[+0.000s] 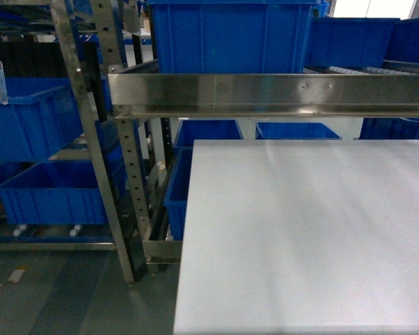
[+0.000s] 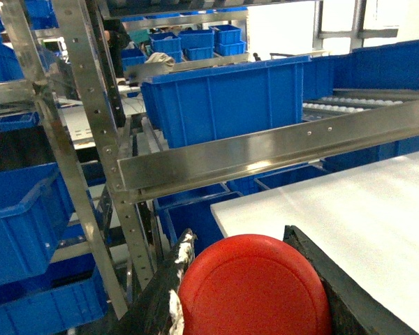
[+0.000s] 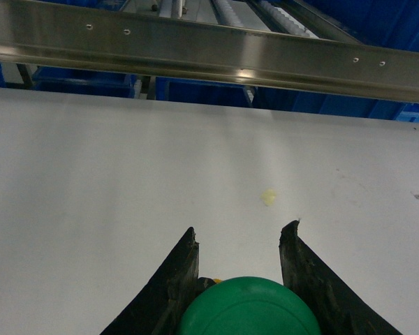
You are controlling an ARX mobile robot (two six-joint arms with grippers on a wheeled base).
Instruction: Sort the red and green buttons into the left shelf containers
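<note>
The left gripper (image 2: pixel 241 255) holds a round red mushroom-capped button (image 2: pixel 255 293) between its two black fingers (image 2: pixel 335 279), the cap filling the gap at the bottom of the view. Just right of and beyond the button lies a flat white tabletop (image 2: pixel 356 209). Above the tabletop's far edge runs a slanted stainless steel shelf rail (image 2: pixel 279 150), joined at its left end to a perforated steel upright post (image 2: pixel 101 139). A large blue plastic bin (image 2: pixel 223 101) sits directly behind the rail, and further blue bins (image 2: pixel 21 216) stand on the shelves left of the post.
</note>
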